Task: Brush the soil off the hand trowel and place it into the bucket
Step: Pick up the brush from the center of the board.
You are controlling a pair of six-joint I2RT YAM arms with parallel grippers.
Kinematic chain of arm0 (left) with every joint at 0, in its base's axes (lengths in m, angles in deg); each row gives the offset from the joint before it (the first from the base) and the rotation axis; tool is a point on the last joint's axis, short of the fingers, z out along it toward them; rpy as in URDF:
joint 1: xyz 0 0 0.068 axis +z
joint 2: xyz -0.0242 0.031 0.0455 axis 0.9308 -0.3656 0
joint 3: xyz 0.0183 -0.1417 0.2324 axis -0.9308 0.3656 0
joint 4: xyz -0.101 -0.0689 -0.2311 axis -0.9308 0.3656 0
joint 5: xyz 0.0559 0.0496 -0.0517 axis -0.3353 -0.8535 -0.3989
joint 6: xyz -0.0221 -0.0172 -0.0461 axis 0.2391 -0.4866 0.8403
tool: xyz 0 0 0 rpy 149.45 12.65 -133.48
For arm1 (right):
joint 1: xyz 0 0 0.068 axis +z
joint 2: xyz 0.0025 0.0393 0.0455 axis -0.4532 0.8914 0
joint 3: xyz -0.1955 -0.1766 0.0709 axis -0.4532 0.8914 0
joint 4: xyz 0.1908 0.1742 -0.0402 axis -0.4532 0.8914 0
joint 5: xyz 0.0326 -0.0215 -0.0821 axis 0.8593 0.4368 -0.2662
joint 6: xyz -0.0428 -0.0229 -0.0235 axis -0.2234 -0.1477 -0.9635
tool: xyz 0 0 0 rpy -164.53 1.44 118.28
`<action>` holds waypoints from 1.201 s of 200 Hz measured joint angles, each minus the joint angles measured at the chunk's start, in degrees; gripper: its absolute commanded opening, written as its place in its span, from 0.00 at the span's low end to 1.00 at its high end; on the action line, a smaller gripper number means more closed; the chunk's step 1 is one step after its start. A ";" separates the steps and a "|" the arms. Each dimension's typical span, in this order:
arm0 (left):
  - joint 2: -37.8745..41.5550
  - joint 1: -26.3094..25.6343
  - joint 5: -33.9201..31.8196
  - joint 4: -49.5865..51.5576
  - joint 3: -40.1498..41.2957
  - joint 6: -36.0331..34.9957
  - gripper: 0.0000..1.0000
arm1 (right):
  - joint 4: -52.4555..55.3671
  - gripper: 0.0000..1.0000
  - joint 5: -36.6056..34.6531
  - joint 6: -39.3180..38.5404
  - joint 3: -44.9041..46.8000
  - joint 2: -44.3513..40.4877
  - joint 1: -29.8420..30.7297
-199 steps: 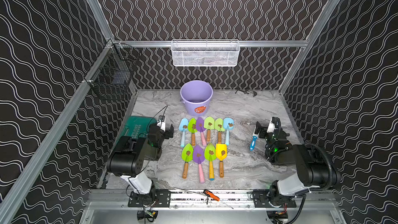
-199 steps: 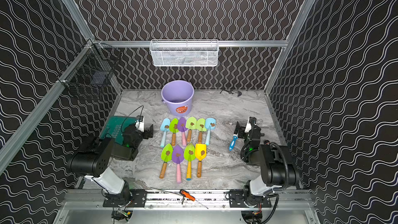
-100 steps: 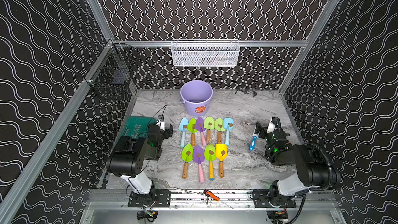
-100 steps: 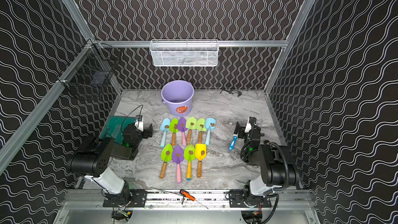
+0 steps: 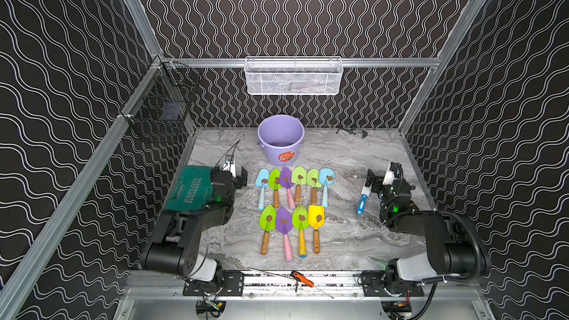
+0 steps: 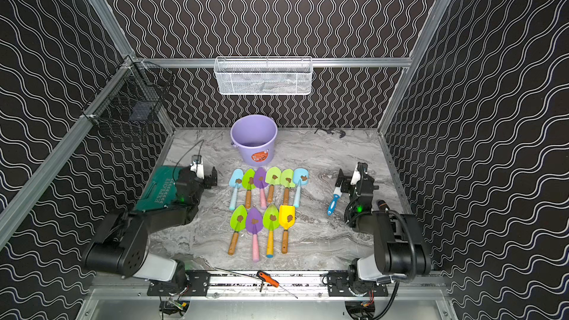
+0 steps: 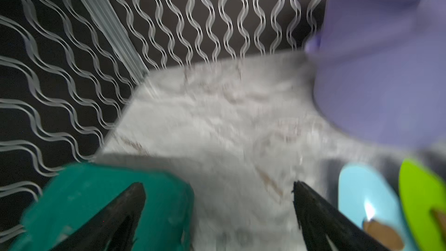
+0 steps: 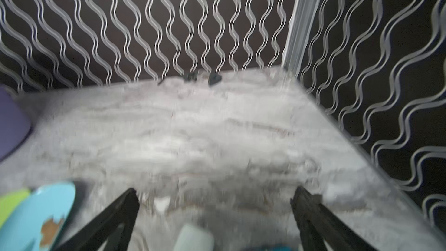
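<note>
Ten trowels in two rows, soil on each blade, bucket behind them, right gripper spread beside brush, left gripper spread, both empty

Smeared with blur throughout both wrist views. Cut off by the left wrist view's edge: round lavender plastic bucket, pale-blue trowel blade, lime-green trowel blade. Partly hidden under the black left robot arm: dark-green plastic case. Too small to identify: small dark object. Indistinct inside the white wire-mesh basket: contents.
</note>
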 measured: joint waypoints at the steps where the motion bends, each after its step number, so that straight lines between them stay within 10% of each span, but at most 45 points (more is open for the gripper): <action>1: 0.17 0.00 -0.17 0.15 -0.07 0.02 0.99 | 0.50 1.00 -0.09 0.00 -0.39 -0.22 0.11; 92: 5.60 -9.07 -15.08 39.26 -17.97 16.85 0.99 | 46.14 1.00 -21.84 12.28 -27.56 -0.85 14.01; 177: 12.61 -17.73 3.32 70.10 -24.94 30.84 0.96 | 69.92 0.77 -10.14 28.96 -28.24 -10.29 17.79; 240: 16.81 -19.08 18.32 69.18 -23.30 31.80 0.92 | 75.32 0.63 -10.45 40.48 -22.08 -10.16 19.63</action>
